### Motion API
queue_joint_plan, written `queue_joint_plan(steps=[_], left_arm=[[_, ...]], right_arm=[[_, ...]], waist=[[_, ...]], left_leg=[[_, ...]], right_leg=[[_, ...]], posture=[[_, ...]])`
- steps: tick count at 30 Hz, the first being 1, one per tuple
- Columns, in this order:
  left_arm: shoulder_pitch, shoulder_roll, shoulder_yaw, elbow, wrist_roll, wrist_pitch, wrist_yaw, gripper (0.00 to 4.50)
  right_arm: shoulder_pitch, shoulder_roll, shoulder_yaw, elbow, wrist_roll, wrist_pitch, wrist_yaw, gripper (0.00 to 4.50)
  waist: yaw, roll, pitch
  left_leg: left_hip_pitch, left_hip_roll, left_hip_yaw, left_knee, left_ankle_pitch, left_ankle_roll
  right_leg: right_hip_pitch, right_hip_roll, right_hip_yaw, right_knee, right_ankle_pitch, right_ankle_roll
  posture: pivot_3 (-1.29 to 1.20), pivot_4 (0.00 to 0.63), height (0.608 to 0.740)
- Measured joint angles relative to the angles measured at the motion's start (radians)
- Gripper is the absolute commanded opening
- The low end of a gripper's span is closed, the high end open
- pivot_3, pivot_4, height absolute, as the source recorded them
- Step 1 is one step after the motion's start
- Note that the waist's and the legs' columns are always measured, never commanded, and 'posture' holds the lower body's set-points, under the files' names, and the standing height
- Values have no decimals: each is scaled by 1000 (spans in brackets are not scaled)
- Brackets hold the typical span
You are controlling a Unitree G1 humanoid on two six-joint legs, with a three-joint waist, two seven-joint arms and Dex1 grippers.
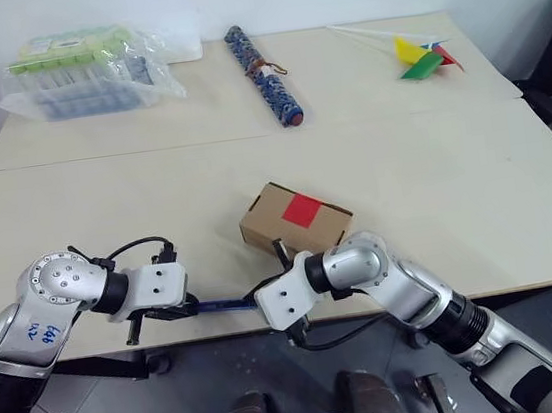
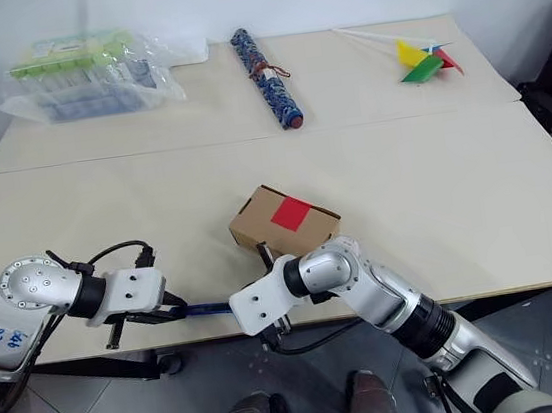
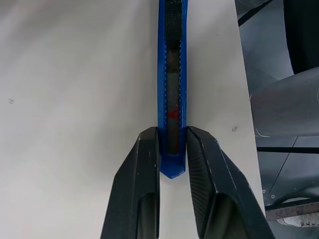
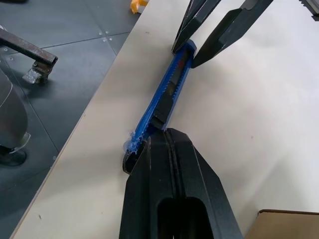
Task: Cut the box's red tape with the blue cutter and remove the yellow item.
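Observation:
The box (image 1: 293, 222), a small brown carton, sits near the table's front middle with the red tape (image 1: 301, 209) on its top face. The blue cutter (image 3: 172, 99) lies flat along the front edge of the table. My left gripper (image 3: 172, 132) is shut on one end of the cutter, one black finger on each side. My right gripper (image 4: 166, 133) is shut, its joined fingertips set over the cutter's other end (image 4: 149, 124), just in front of the box. The yellow item is on the floor.
At the back of the table lie a blue patterned roll (image 1: 261, 62), a clear bag of packaged goods (image 1: 83, 71) and a yellow, green and red pinwheel (image 1: 424, 57). The table's front edge (image 4: 94, 114) runs right beside the cutter, with floor below.

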Motion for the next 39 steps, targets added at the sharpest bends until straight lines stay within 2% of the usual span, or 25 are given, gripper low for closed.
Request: queue_joint_plan(steps=[17, 34, 39], left_arm=[[-8, 2, -6, -10, 1, 34, -3, 424], [4, 4, 1, -35, 2, 63, 2, 424], [7, 4, 3, -37, 4, 62, 5, 424]], right_arm=[[-1, 36, 15, 48, -2, -28, 0, 13], [-88, 181, 60, 224, -45, -71, -40, 13], [-93, 193, 66, 236, -54, -76, -47, 13]], waist=[[0, 0, 0], [-2, 0, 0], [-2, 0, 0]], left_leg=[[0, 0, 0, 0, 0, 0], [1, 1, 2, 0, 0, 0], [1, 1, 2, 0, -1, 0]], right_leg=[[0, 0, 1, 0, 0, 0], [-2, 2, 5, 1, 0, 0], [-2, 2, 6, 1, 0, 0]], posture=[[0, 150, 740], [0, 150, 740], [0, 150, 740]])
